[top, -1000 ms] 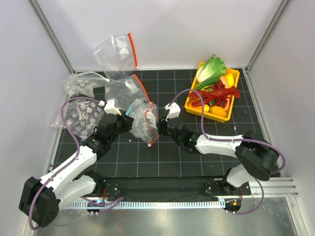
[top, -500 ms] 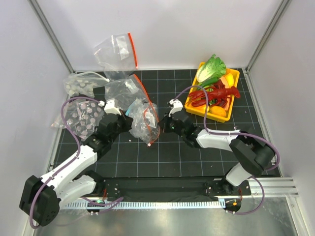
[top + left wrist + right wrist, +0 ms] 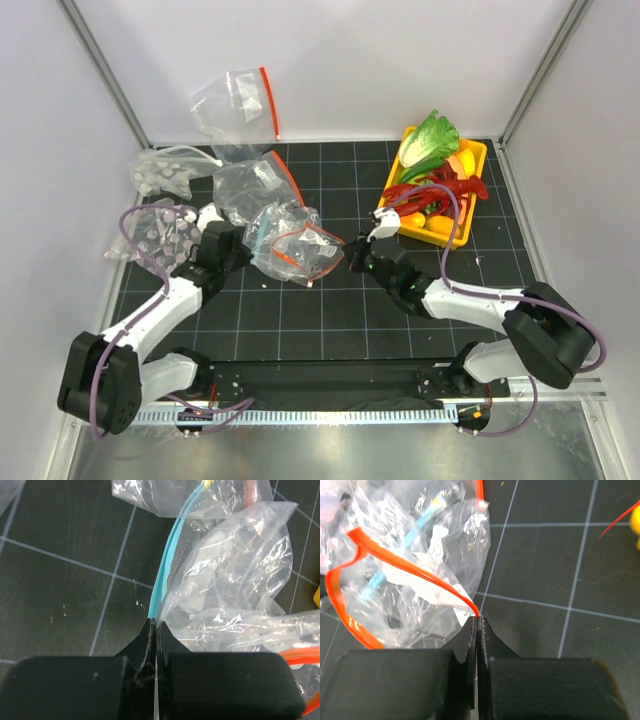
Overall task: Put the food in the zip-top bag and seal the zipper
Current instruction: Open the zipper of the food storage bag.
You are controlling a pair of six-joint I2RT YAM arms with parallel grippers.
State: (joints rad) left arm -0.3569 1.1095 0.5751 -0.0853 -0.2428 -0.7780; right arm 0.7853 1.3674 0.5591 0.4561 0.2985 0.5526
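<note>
Starting with the top view, the zip-top bag (image 3: 290,252) lies crumpled at the centre of the dark worktop (image 3: 330,320). It is strung between the left gripper (image 3: 252,250) and the right gripper (image 3: 352,258), which hold opposite edges, probably so the mouth can be pulled open. Its zipper (image 3: 320,235) curls in a loose loop. The food (image 3: 447,228) sits in the yellow tray (image 3: 415,230) at upper right, with the lettuce (image 3: 432,138) above the red lobster (image 3: 445,188). None of it is bagged yet.

In the left wrist view, the jaws are pressed together at bottom centre on a clear fold of the bag. A teal strip (image 3: 167,555) also ends there; I cannot tell whether it is the bag's own.

In the right wrist view, the jaws are clamped at lower centre partway along the zipper, and the strip arches to upper left. With both occupied, one likely must release to fetch food.
</note>
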